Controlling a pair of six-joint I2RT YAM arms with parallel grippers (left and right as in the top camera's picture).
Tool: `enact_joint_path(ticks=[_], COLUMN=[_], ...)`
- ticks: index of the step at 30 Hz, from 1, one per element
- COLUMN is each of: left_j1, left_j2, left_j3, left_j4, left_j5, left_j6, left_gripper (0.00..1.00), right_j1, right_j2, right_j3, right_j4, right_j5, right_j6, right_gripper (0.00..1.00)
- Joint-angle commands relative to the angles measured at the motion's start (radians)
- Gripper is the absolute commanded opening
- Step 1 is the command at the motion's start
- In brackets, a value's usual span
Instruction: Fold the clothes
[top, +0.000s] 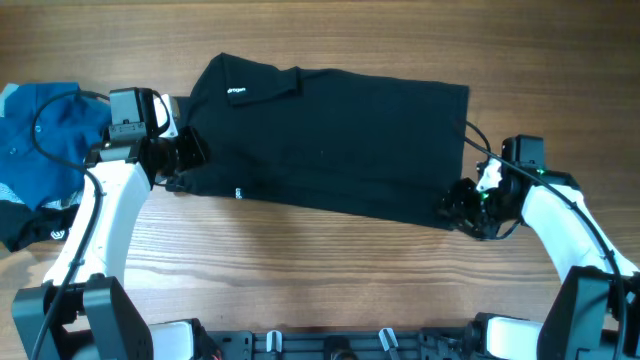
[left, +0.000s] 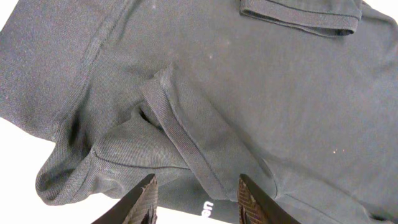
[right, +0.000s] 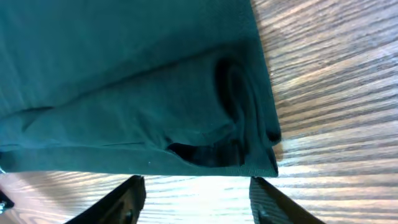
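Observation:
The black shirt (top: 330, 140) lies folded lengthwise across the table's middle, with a small white logo (top: 237, 93) near its collar. My left gripper (top: 185, 160) is open at the shirt's left end; the left wrist view shows its fingers (left: 196, 199) astride a folded sleeve cuff (left: 180, 134). My right gripper (top: 462, 205) is open at the shirt's near right corner; the right wrist view shows its fingers (right: 196, 199) just off the folded hem (right: 205, 155), over bare wood. A blue polo (top: 45, 125) lies bunched at the far left, over a black white-lettered piece (top: 35, 225).
The wooden table (top: 330, 270) runs in front of the shirt. Both arm bases stand at the near edge, and cables trail from each wrist.

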Motion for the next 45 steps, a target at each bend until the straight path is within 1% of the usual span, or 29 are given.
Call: enact_joint_path(ticks=[1, 3, 5, 6, 9, 11, 13, 14, 15, 17, 21, 22, 23, 24, 25, 26, 27, 29, 31, 33, 37, 39, 41, 43, 45], left_j1=[-0.004, -0.004, -0.004, -0.004, -0.004, -0.004, -0.004, -0.004, -0.004, -0.004, -0.004, -0.004, -0.004, -0.004, -0.004, -0.004, -0.004, -0.004, -0.004, -0.004, -0.004, -0.004, -0.004, -0.004, -0.004], left_j2=[-0.009, -0.009, -0.009, -0.009, -0.009, -0.009, -0.009, -0.009, -0.009, -0.009, -0.009, -0.009, -0.009, -0.009, -0.009, -0.009, -0.009, -0.009, -0.009, -0.009, -0.009, -0.009, -0.009, -0.009, -0.009], left_j3=[0.01, 0.01, 0.01, 0.01, 0.01, 0.01, 0.01, 0.01, 0.01, 0.01, 0.01, 0.01, 0.01, 0.01, 0.01, 0.01, 0.01, 0.01, 0.01, 0.01, 0.01, 0.01, 0.01, 0.01, 0.01], left_j4=[0.001, 0.005, 0.004, 0.004, 0.005, 0.005, 0.005, 0.005, 0.005, 0.009, 0.009, 0.008, 0.008, 0.008, 0.008, 0.008, 0.008, 0.008, 0.008, 0.008, 0.008, 0.008, 0.008, 0.008, 0.008], left_j5=[0.019, 0.019, 0.019, 0.019, 0.019, 0.019, 0.019, 0.019, 0.019, 0.019, 0.019, 0.019, 0.019, 0.019, 0.019, 0.019, 0.019, 0.019, 0.019, 0.019, 0.019, 0.019, 0.019, 0.019, 0.019], left_j6=[0.012, 0.012, 0.012, 0.012, 0.013, 0.012, 0.013, 0.013, 0.013, 0.013, 0.013, 0.013, 0.013, 0.013, 0.012, 0.012, 0.013, 0.013, 0.013, 0.013, 0.013, 0.013, 0.013, 0.013, 0.013], left_gripper=[0.44, 0.45, 0.45, 0.45, 0.45, 0.45, 0.45, 0.45, 0.45, 0.45, 0.45, 0.46, 0.46, 0.46, 0.46, 0.47, 0.47, 0.48, 0.48, 0.48, 0.48, 0.48, 0.48, 0.48, 0.48], right_j1=[0.006, 0.006, 0.006, 0.006, 0.006, 0.006, 0.006, 0.006, 0.006, 0.005, 0.005, 0.005, 0.005, 0.006, 0.006, 0.006, 0.006, 0.006, 0.006, 0.005, 0.005, 0.005, 0.005, 0.005, 0.005], right_j2=[0.002, 0.002, 0.002, 0.002, 0.002, 0.002, 0.002, 0.001, 0.001, 0.001, 0.001, 0.001, 0.001, 0.0, 0.0, 0.0, 0.001, 0.001, 0.002, 0.002, 0.001, 0.001, 0.001, 0.001, 0.001], right_j3=[-0.023, -0.023, -0.023, -0.023, -0.026, -0.031, -0.031, -0.031, -0.031, -0.027, -0.024, -0.023, -0.023, -0.023, -0.023, -0.023, -0.024, -0.037, -0.064, -0.093, -0.096, -0.093, -0.091, -0.091, -0.092], right_j4=[0.027, 0.068, 0.08, 0.08, 0.072, 0.083, 0.1, 0.109, 0.127, 0.157, 0.145, 0.133, 0.112, 0.074, 0.024, -0.019, -0.028, -0.008, 0.047, 0.094, 0.142, 0.158, 0.166, 0.169, 0.177], right_j5=[-0.016, -0.016, -0.01, 0.016, 0.008, 0.011, -0.005, -0.005, -0.005, -0.006, -0.045, -0.118, -0.177, -0.209, -0.21, -0.142, -0.09, -0.01, -0.006, 0.016, 0.0, -0.093, -0.101, -0.065, 0.028], right_j6=[0.017, 0.059, 0.069, 0.088, 0.084, 0.087, 0.084, 0.084, 0.084, 0.085, 0.077, 0.021, -0.024, -0.051, -0.073, -0.061, -0.043, -0.008, 0.025, 0.066, 0.068, 0.056, 0.058, 0.088, 0.137], right_gripper=[0.58, 0.54, 0.49, 0.45, 0.45, 0.35, 0.17, 0.05, 0.04, 0.04, 0.05, 0.05, 0.16, 0.24, 0.35, 0.48, 0.51, 0.5, 0.47, 0.42, 0.33, 0.33, 0.33, 0.33, 0.31])
